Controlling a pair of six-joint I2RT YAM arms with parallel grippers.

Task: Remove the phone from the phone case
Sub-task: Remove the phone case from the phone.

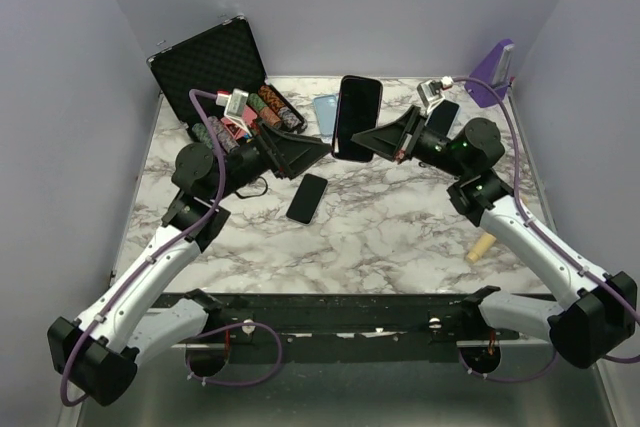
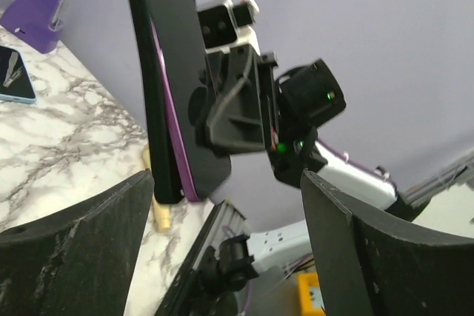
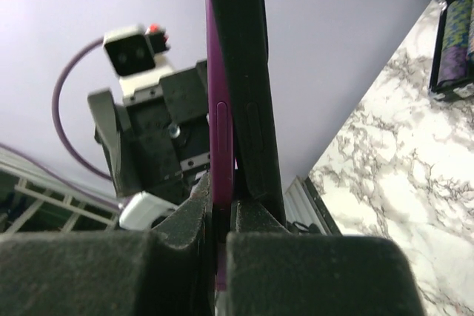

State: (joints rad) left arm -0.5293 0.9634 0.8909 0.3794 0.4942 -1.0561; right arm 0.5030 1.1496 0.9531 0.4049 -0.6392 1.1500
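The purple phone in its black case is held upright in the air over the table's middle back. My right gripper is shut on its lower end. In the right wrist view my right gripper pinches the purple edge, and the black case stands a little off it on the right. My left gripper is open just left of the phone. In the left wrist view my left gripper has its jaws wide apart below the phone, not touching it.
A second black phone lies flat on the marble table. A light blue phone lies behind. An open black foam box with poker chips stands back left. A purple stand is back right, a wooden peg at right.
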